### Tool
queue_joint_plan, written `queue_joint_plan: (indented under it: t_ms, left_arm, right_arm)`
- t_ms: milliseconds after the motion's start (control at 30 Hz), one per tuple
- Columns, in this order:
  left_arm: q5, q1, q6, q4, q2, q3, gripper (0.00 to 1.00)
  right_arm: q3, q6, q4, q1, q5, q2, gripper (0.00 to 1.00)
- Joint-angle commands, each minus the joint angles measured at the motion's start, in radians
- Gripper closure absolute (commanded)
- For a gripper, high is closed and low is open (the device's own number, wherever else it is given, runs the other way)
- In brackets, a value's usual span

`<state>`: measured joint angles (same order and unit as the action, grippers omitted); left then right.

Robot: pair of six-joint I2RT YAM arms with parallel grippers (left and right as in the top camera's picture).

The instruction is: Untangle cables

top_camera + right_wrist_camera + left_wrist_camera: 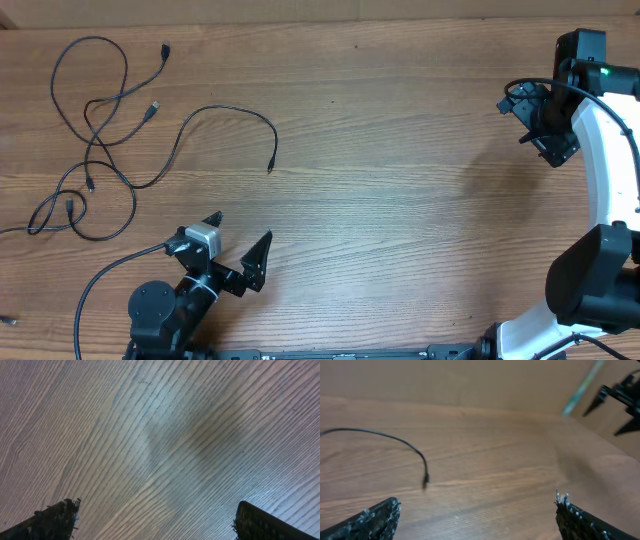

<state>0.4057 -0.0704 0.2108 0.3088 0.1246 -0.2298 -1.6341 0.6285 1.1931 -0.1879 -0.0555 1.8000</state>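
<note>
i see the cables [92,104] tangled at ten o'clock on the table [400,200]. my left gripper [240,230] sits at seven o'clock, fingers spread; the right gripper [532,132] at two o'clock, likewise spread, both empty.

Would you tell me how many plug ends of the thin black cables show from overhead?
5, perhaps more: top plug; plug below it; lone plug mid-table; upper tangle plug and lower tangle plug among the thin black cables. Some may be hidden.
</note>
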Motion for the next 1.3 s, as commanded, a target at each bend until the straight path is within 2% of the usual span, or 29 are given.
queue_joint_plan:
  t_ms: [0, 333, 433, 533, 800, 1267]
  left_arm:
    - [-0.09, 0.01, 0.002, -0.046, -0.038, 0.046, 0.0]
    - [-0.326, 0.037, -0.011, -0.297, -0.122, 0.222, 0.01]
    - [-0.371, 0.037, -0.052, -0.282, -0.122, 0.225, 0.0]
    - [-0.375, 0.037, -0.168, -0.229, -0.122, 0.225, 0.0]
    - [-0.39, 0.037, -0.391, -0.229, -0.122, 0.225, 0.0]
    - [-0.406, 0.037, -0.406, -0.232, -0.122, 0.226, 0.0]
  right_arm:
    - [-0.001, 0.003, -0.003, 0.005, -0.003, -0.003, 0.0]
    - [-0.001, 0.003, -0.003, 0.005, -0.003, -0.003, 0.0]
    - [-0.001, 0.003, -0.003, 0.005, -0.003, -0.003, 0.0]
    - [-0.001, 0.003, -0.003, 0.005, -0.003, -0.003, 0.0]
    - [-0.001, 0.003, -0.004, 0.005, -0.003, -0.003, 0.0]
    - [-0.001, 0.003, -0.004, 0.005, -0.003, -0.003, 0.0]
